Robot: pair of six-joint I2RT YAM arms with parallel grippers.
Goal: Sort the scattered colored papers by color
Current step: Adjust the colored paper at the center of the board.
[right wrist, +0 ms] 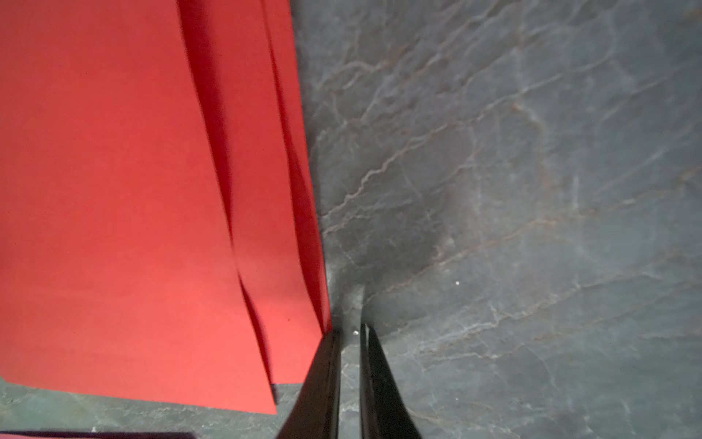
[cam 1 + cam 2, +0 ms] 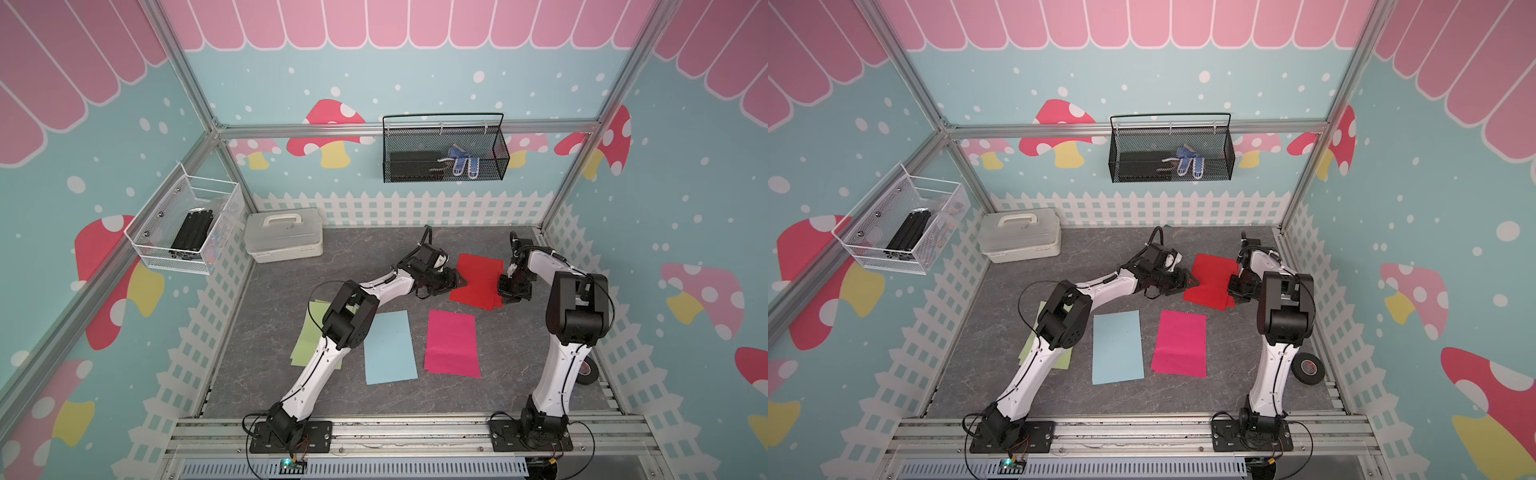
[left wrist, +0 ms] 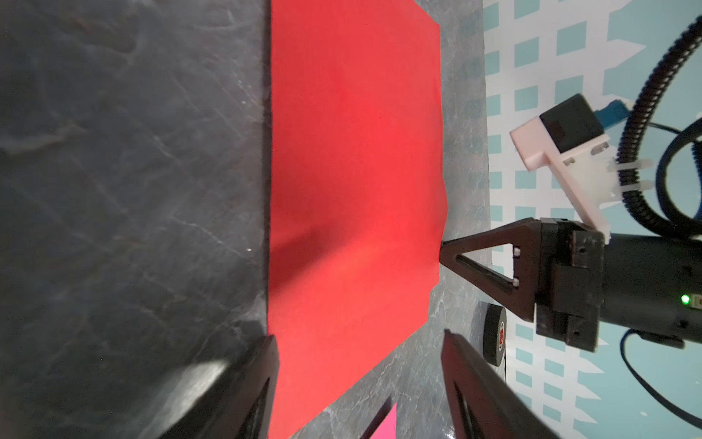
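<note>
Only the right wrist view shows the right gripper (image 1: 351, 330) jaws nearly together, empty, beside fanned red papers (image 1: 114, 190). Left wrist view: left gripper (image 3: 359, 335) jaws apart.

red paper (image 3: 353, 171): matt, smooth | table (image 3: 133, 171): marbled stone-look, slight sheen

Papers (image 2: 390, 349) on table (image 2: 291, 291); box (image 2: 284, 239) behind left; tape roll (image 2: 1308, 369) front right.

I count four colors of paper: red sheets (image 2: 478, 280), at least two stacked; magenta-pink sheets, at least two; one light blue sheet (image 2: 390, 348); light green sheets (image 2: 305, 336), two going by their offset edges. Two robot arms, the left arm (image 2: 316, 365) and the right arm (image 2: 559, 365). Two wire baskets, a white basket (image 2: 226, 226) and a black basket (image 2: 407, 141). One white lidded box (image 2: 284, 239). One black tape roll (image 2: 1308, 368).
</note>
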